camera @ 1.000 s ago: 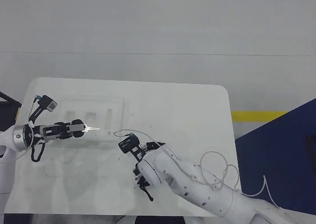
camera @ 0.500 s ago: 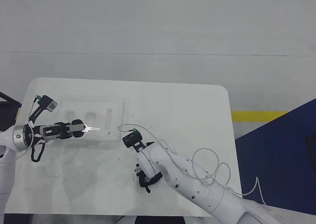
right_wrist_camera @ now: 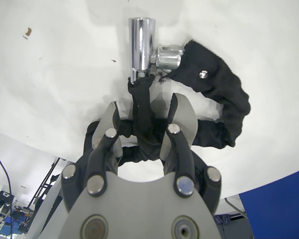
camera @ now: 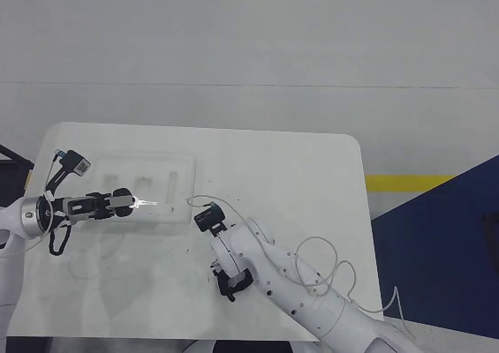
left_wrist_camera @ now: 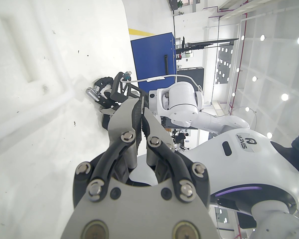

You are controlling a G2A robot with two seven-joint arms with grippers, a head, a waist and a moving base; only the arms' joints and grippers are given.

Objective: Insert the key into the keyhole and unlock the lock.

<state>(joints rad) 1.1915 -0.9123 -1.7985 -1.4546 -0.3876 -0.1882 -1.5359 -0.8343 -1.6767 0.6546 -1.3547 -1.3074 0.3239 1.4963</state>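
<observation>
My left gripper [camera: 128,204] hangs at the table's left side, shut on a small silver key [camera: 147,203] whose blade points right over the foam tray. In the left wrist view the key's thin edge sits pinched between the pads of that gripper [left_wrist_camera: 141,103]. The lock lies near the table's front middle: a shiny silver cylinder [right_wrist_camera: 141,47] joined to a looped cable in a black fabric sleeve [right_wrist_camera: 224,95]. My right gripper [right_wrist_camera: 144,101] is low over it, open, one finger on each side of the black cable. The cylinder [left_wrist_camera: 92,93] lies on its side.
A white foam tray [camera: 156,172] with shallow recesses lies at the table's back left, under the key. The white table [camera: 302,176] stretches bare to the right. A blue cabinet [camera: 461,247] stands off the table's right edge.
The right arm has shifted its pose and drawn its gripper slightly back along the table over the lock. The left arm and the key have stayed still.
</observation>
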